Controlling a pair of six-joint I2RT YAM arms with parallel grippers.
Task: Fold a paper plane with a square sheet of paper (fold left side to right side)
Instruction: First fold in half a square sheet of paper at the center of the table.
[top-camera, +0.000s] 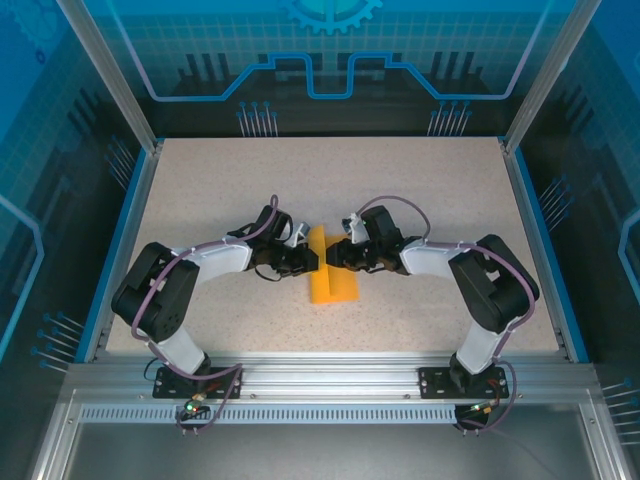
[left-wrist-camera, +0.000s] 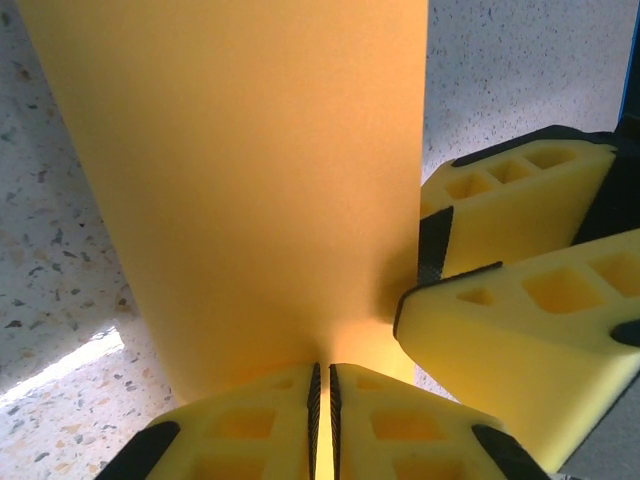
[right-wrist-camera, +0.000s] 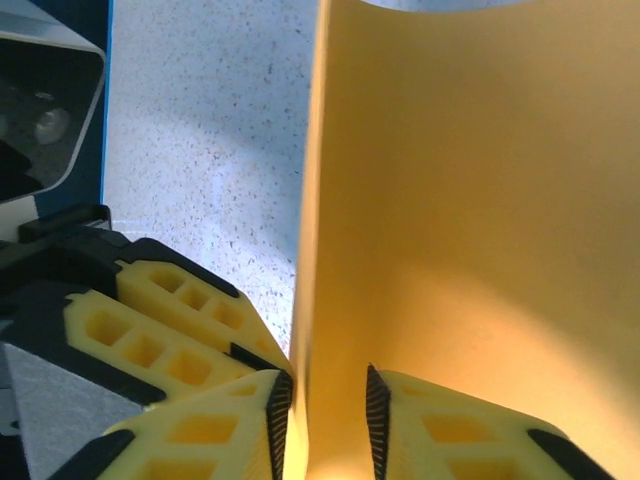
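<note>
Left wrist: I see my left claw (left-wrist-camera: 322, 380) pinching the square sheet of paper (left-wrist-camera: 250, 180); right claw (right-wrist-camera: 328, 390) straddles it, narrowly parted.

Even overhead light makes the top view bright, with soft shadows under both arms on the tabletop (top-camera: 200, 190). In the left wrist view the square sheet of paper (left-wrist-camera: 250, 180) glows warm orange just ahead of the left tool (left-wrist-camera: 322, 420), and a white streak of glare lies to that tool's left. Beyond the right tool (right-wrist-camera: 322, 410) the tabletop looks bluish and slightly soft.
</note>
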